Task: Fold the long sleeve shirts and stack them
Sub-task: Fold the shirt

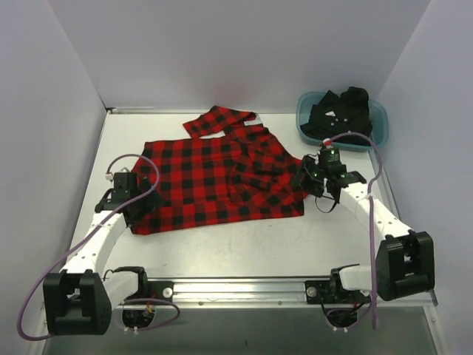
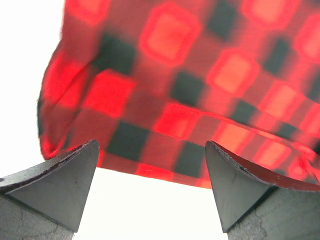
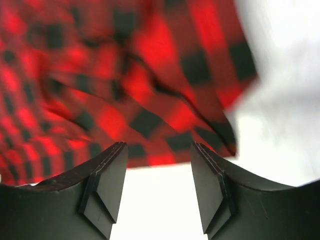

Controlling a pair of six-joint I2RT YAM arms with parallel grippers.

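The red-and-black check long sleeve shirt (image 1: 214,181) lies spread flat on the table, one sleeve (image 1: 219,120) folded out at the back. My left gripper (image 1: 142,207) is at its near-left corner. In the left wrist view it (image 2: 152,150) stands wide open, with the shirt's hem (image 2: 165,172) just beyond the fingertips and only table between them. My right gripper (image 1: 304,181) is at the rumpled right edge. It (image 3: 159,150) is open too, the cloth (image 3: 150,120) lying just past its tips. The black long sleeve shirt (image 1: 340,109) is bunched in the tub.
A teal plastic tub (image 1: 378,126) stands at the back right corner, close behind my right arm. White walls close in the table on the left, back and right. A metal rail (image 1: 236,285) runs along the near edge between the arm bases.
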